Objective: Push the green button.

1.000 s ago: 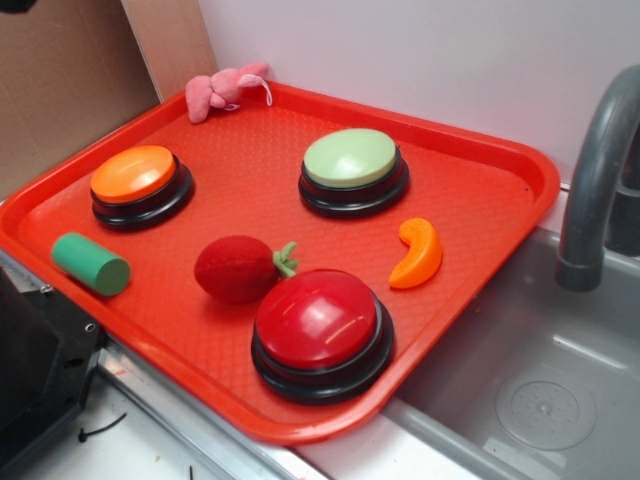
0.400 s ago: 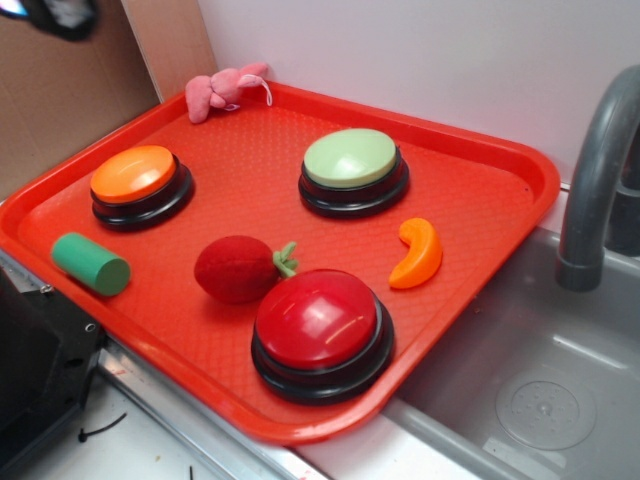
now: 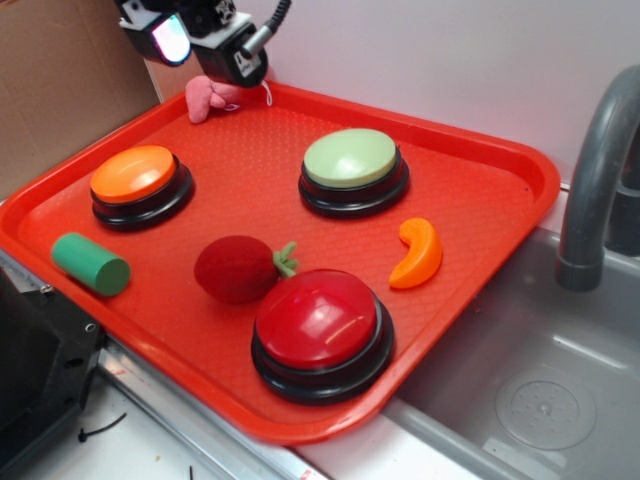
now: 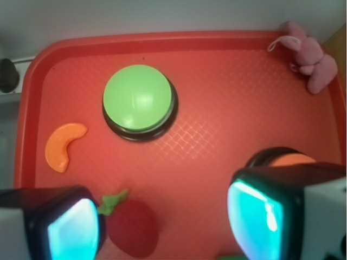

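The green button (image 3: 350, 158) has a pale green dome on a black base and sits at the back middle of the red tray (image 3: 480, 200). In the wrist view the green button (image 4: 138, 97) lies ahead and to the left of the jaws. My gripper (image 3: 205, 50) hangs high over the tray's back left corner, well left of the button and not touching anything. Its jaws stand wide apart with nothing between them (image 4: 168, 225); the cyan pads (image 4: 73, 230) show in the wrist view.
On the tray are an orange button (image 3: 133, 173), a red button (image 3: 318, 320), a red plush strawberry (image 3: 236, 268), an orange slice (image 3: 417, 254), a green cylinder (image 3: 90, 263) and a pink plush toy (image 3: 215, 95). A grey faucet (image 3: 600, 160) and sink (image 3: 540, 400) are at the right.
My gripper has come into view from the upper left and moved right, over the tray's back left corner. Nothing on the tray has moved.
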Robot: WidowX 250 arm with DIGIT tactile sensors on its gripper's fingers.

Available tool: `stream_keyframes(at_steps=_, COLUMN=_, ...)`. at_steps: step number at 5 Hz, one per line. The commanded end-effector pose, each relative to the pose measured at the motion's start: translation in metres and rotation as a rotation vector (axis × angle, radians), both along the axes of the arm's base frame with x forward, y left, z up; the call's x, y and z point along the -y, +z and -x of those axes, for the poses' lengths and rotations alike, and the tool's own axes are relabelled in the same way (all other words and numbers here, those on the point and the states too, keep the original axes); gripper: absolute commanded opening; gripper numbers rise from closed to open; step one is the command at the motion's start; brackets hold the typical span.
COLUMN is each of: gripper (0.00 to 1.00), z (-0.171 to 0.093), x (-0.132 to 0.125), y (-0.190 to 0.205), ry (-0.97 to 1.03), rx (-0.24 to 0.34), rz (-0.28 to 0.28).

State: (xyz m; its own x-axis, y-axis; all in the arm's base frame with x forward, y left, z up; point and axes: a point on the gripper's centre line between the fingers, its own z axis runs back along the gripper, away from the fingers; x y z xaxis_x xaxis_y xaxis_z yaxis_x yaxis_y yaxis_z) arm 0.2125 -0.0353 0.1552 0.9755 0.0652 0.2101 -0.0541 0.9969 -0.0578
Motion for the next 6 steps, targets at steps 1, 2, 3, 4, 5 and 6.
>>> stream_keyframes(at_steps=1, gripper=1.0, z=-0.005, x=0.0, y=0.009, ry=0.003, rx=0.033, rz=0.011)
stream_keyframes(at_steps=2, gripper=1.0, z=-0.053, x=0.012, y=-0.009, ry=-0.048, rx=0.013, rz=-0.02)
stream_keyframes(at_steps=3, gripper=1.0, z=-0.088, x=0.023, y=-0.027, ry=-0.1, rx=0.027, rz=-0.022)
stream_keyframes(at_steps=4, gripper=1.0, z=-0.1, x=0.025, y=-0.047, ry=-0.114, rx=0.035, rz=-0.026)
stream_keyframes(at_steps=5, gripper=1.0, z=-0.103, x=0.027, y=-0.064, ry=-0.121, rx=0.017, rz=-0.022)
stream_keyframes(at_steps=6, gripper=1.0, z=-0.099, x=0.028, y=-0.077, ry=-0.125, rx=-0.012, rz=-0.009)
